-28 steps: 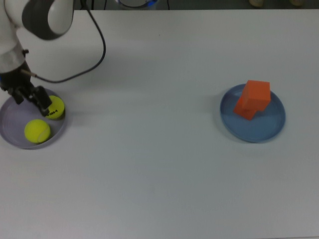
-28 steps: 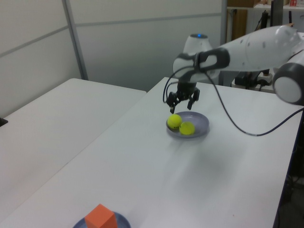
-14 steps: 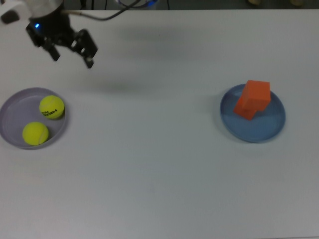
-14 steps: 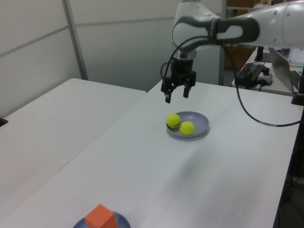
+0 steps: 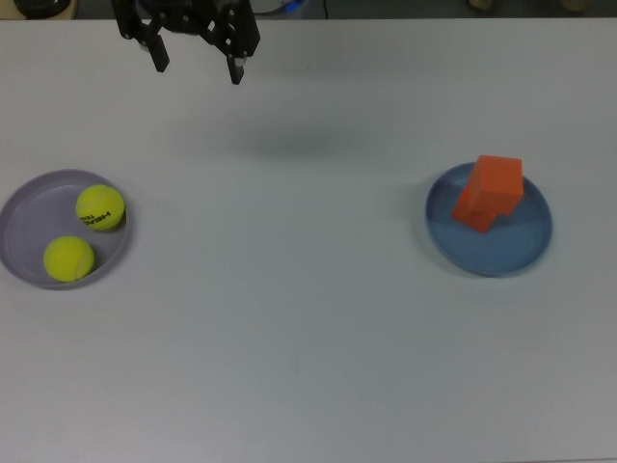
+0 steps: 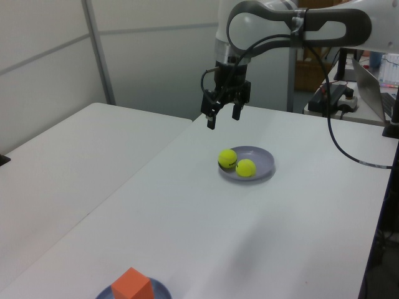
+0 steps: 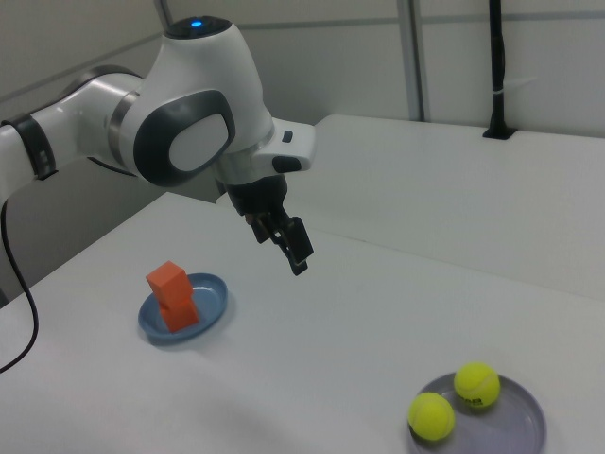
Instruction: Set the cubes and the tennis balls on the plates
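Note:
Two tennis balls, one with black lettering point(image 5: 100, 207) and one plain point(image 5: 69, 258), lie side by side in the lavender plate point(image 5: 27, 217) at the top view's left. In the left view the balls point(image 6: 227, 157) point(image 6: 245, 167) rest in that plate point(image 6: 263, 159). Two orange cubes point(image 5: 497, 179) point(image 5: 474, 213) sit stacked on the blue plate point(image 5: 513, 247) at the top view's right. The right view shows the cubes point(image 7: 170, 282) on the blue plate point(image 7: 212, 301). My gripper point(image 5: 198, 66) point(image 6: 223, 119) hangs open and empty high above the table, away from both plates.
A second white table point(image 6: 56, 156) stands beside this one at the left view's left, with a narrow gap between them. A black post point(image 7: 496, 66) rises at the right view's back. A laptop point(image 6: 368, 81) and cables lie behind the arm.
The gripper left the lettered ball in the lavender plate, rose, and moved toward the top view's upper edge and rightward. Both balls and the cubes stayed put.

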{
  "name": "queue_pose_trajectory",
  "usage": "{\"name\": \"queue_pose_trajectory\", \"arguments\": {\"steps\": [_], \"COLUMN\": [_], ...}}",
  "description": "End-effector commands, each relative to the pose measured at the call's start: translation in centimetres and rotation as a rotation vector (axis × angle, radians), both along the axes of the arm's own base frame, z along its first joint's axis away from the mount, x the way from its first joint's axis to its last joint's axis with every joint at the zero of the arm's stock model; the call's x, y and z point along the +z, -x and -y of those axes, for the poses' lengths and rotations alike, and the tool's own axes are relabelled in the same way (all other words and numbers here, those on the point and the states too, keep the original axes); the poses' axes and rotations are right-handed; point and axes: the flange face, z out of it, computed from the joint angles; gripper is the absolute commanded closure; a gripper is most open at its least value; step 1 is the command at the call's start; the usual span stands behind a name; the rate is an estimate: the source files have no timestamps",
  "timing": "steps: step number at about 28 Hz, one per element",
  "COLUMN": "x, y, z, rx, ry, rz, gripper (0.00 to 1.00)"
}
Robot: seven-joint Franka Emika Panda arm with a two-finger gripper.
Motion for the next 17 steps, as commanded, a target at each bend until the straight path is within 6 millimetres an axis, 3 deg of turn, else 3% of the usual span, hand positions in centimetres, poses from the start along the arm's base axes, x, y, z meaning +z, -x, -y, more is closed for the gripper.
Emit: {"name": "queue_pose_trajectory", "arguments": {"steps": [1, 17], "x": [-0.03, -0.15], "y": [1.10, 1.25], "z": [0.47, 0.50], "rx": [-0.011, -0.011], "ry": [0.013, 0.013], "rz": [-0.020, -0.023], "gripper": [0.00, 0.00]}}
